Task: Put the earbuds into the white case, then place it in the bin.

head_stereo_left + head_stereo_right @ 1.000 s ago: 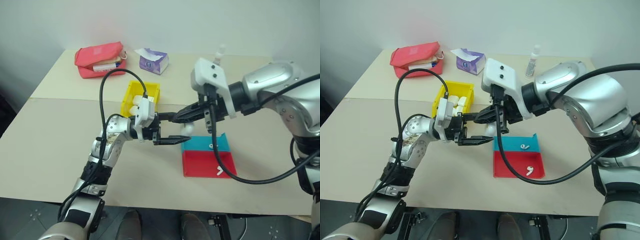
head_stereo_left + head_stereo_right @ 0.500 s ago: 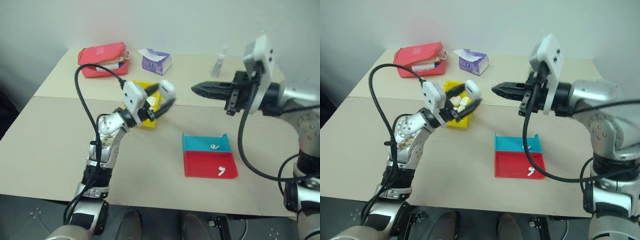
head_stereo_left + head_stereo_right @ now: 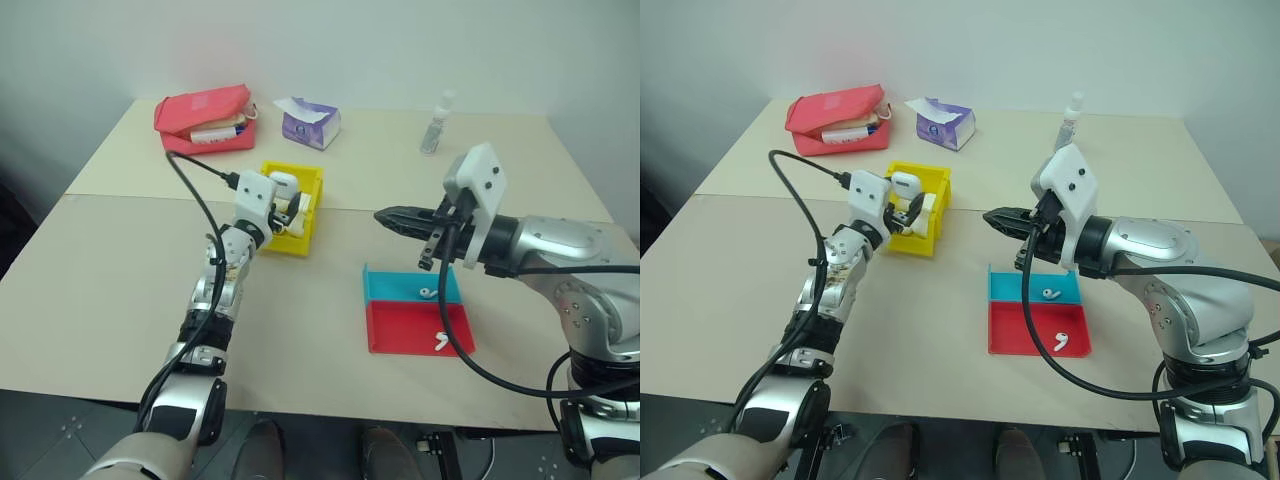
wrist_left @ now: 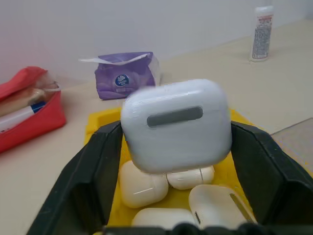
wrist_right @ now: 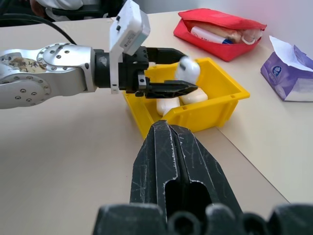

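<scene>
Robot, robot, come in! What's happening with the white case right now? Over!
Left end effector open over the bin, white case between its fingers. Right end effector shut, empty. Nothing in the way.

No words can be read — the bottle at the tabletop's far edge carries print too small to tell, and the purple pack bears only a round blue emblem.
</scene>
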{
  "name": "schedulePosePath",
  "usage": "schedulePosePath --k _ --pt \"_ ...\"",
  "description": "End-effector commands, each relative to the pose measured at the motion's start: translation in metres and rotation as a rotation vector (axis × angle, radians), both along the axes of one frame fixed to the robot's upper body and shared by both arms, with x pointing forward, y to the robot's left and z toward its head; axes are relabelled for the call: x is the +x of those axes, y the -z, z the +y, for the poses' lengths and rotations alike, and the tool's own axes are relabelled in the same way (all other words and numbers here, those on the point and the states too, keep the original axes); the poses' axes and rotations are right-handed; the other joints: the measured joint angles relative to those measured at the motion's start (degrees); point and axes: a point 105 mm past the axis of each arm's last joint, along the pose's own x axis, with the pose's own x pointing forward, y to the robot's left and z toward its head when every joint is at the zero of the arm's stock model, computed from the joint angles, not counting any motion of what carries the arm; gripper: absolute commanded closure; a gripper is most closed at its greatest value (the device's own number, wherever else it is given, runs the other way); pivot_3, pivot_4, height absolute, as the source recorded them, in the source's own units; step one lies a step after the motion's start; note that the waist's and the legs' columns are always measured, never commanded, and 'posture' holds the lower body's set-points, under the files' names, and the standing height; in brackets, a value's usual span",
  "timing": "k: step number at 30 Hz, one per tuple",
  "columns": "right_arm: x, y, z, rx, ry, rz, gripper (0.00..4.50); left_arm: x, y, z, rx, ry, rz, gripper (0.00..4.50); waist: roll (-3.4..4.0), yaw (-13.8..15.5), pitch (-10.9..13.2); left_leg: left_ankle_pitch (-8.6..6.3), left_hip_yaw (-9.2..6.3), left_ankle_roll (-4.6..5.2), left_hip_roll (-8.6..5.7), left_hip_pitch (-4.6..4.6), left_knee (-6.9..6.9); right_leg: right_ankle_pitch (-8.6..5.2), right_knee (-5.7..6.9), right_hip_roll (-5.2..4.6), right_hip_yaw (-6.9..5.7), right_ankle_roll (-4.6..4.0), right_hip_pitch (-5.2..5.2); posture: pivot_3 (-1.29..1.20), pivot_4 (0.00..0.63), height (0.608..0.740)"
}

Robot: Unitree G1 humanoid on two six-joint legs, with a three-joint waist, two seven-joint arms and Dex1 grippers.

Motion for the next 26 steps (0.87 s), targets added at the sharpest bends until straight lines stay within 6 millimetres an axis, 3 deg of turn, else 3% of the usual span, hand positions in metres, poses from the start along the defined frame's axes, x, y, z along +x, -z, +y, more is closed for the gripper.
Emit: schedulePosePath --k 1,6,9,13,19,23,26 --pt "-0.007 -0.010 0.000 -0.016 -0.017 -0.061 4.50 0.001 -0.017 -0.004 0.013 0.026 -0.063 0.05 0.00 -0.06 0.00 0.00 0.00 0.00 0.00 0.01 -0.01 0.00 0.00 0.00 0.00 0.00 0.00 0.00 0.150 0.740" --pt "-0.012 0.001 -0.004 -0.051 -0.017 -0.038 4.50 -0.009 -0.027 0.006 -0.015 0.064 -0.082 0.05 0.00 -0.49 0.00 0.01 0.00 -0.02 0.00 0.01 -0.04 0.00 0.00 0.00 0.00 0.00 -0.01 0.00 0.150 0.740" --pt "-0.015 0.010 -0.009 -0.081 -0.010 -0.030 4.50 -0.029 -0.033 0.020 -0.004 0.148 -0.079 0.05 0.01 -0.70 0.00 0.04 0.01 -0.06 0.00 0.02 -0.07 0.00 0.01 0.00 0.02 0.00 -0.01 0.00 0.150 0.740" --pt "-0.020 0.028 -0.018 -0.114 -0.003 -0.034 4.50 -0.069 -0.040 0.042 0.014 0.321 -0.007 0.05 0.01 -1.08 -0.01 0.10 0.01 -0.18 0.02 0.07 -0.20 0.00 0.01 0.01 0.03 0.00 -0.02 0.00 0.150 0.740" --pt "-0.032 0.042 -0.032 -0.086 -0.052 -0.049 4.50 -0.145 -0.040 0.071 0.085 0.514 0.117 0.05 0.01 -1.45 -0.01 0.12 0.01 -0.21 0.03 0.15 -0.21 -0.01 0.02 -0.02 0.02 0.01 0.05 0.00 0.150 0.740" --pt "-0.043 0.045 -0.039 -0.094 -0.121 -0.024 4.50 -0.178 -0.032 0.079 0.214 0.535 0.181 0.05 -0.01 -1.63 0.00 0.11 0.03 -0.21 0.04 0.46 -0.32 -0.02 -0.02 -0.02 0.02 0.00 0.33 0.00 0.150 0.740" --pt "-0.047 0.045 -0.044 -0.107 -0.151 -0.011 4.50 -0.195 -0.033 0.082 0.213 0.550 0.220 0.05 -0.03 -1.61 0.02 0.08 0.03 -0.19 0.05 0.95 -0.36 -0.04 -0.06 -0.02 0.00 -0.02 0.77 0.00 0.150 0.740"
